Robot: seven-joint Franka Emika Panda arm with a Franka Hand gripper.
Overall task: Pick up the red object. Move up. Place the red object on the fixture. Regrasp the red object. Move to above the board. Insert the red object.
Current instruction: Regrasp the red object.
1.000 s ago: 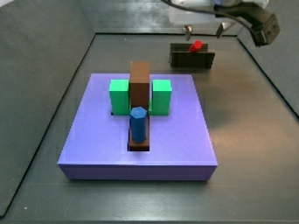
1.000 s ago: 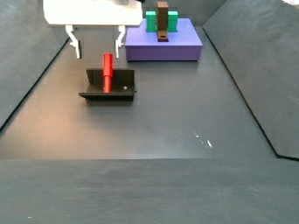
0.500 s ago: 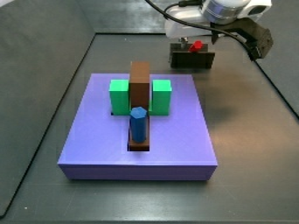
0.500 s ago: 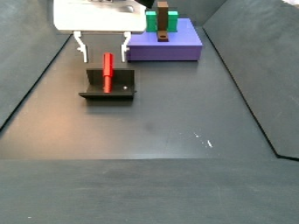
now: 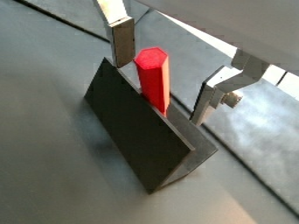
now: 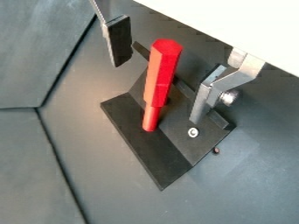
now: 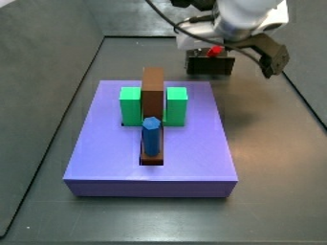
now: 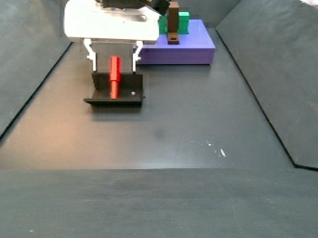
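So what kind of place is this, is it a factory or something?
More likely a robot test bench in a lab. An open gripper straddles a red object leaning on a dark fixture, and a purple board holds blocks on a bare grey walled table.

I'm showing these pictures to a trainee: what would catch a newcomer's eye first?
The red object stands out, leaning against the dark fixture. The open end effector hangs over it, one finger on each side, neither touching. Away from that, the purple board with green blocks fills a side view.
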